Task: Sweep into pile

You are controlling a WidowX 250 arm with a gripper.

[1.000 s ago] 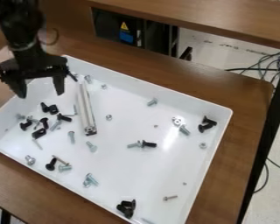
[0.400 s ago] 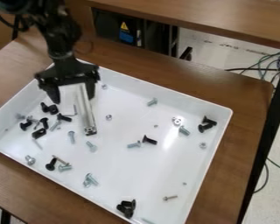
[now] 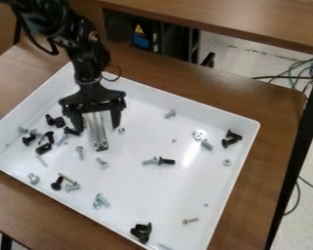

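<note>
1 fixed camera looks down at a slant from above, facing the tray (image 3: 179, 190).

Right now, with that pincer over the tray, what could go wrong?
The pincer stands open around the metal bar, so closing it might skew the bar or grip it unevenly. A black screw lies right by one fingertip and could get pinched or nudged away. And the two black screws near the tray's wall may be hard for a straight bar to sweep out.
</note>
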